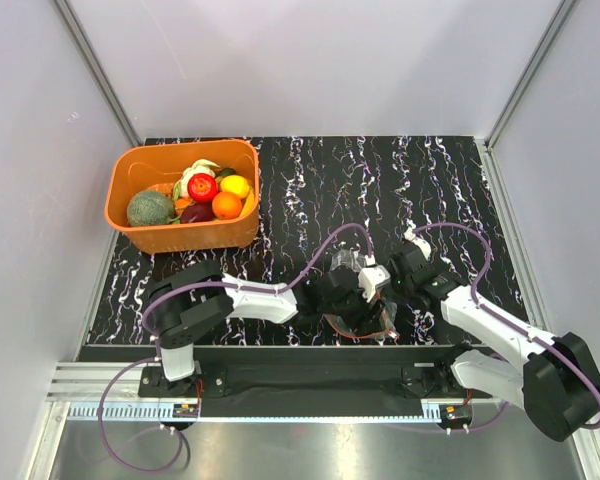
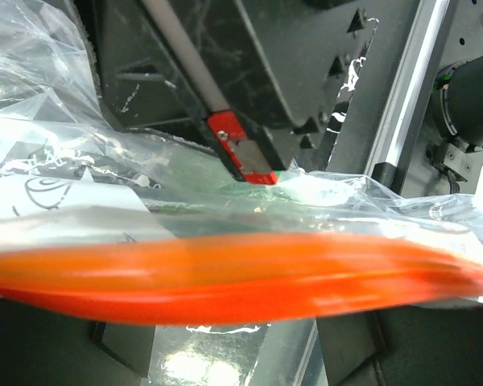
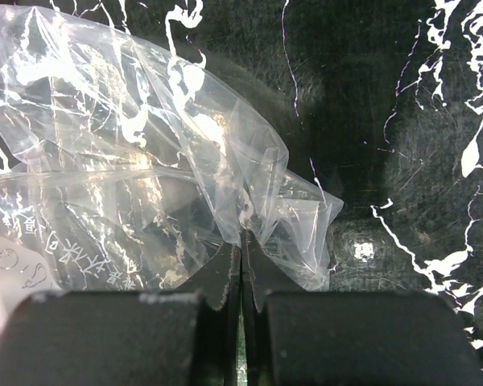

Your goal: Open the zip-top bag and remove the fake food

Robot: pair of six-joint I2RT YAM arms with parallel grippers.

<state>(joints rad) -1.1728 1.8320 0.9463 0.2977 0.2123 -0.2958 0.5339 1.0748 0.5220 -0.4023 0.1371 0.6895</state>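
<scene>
Both arms crowd the near edge of the tabletop (image 1: 310, 170), close to its middle, and the zip-top bag (image 1: 365, 300) sits bunched between them. The right gripper (image 3: 241, 269) has its jaws pressed together on a fold of the clear film, a thin pinch that reads as an anchor so the bag cannot slide while the other arm works the mouth. In the left wrist view the orange-red zip strip (image 2: 241, 281) fills the lower frame, blurred and very near the lens. The left gripper (image 1: 352, 300) is over that strip in the top view, but its fingers do not show clearly in any view, so whether its jaws are parted or clamped on the strip cannot be told. The film looks flat and crumpled with nothing bulging inside, though the view is poor enough that this is only a likelihood. Far off at the back left corner stands the orange basket (image 1: 140, 232), holding the red apple-like ball (image 1: 202, 187), a dark maroon piece (image 1: 196, 212) and a green piece (image 1: 151, 208) among other fruit.
</scene>
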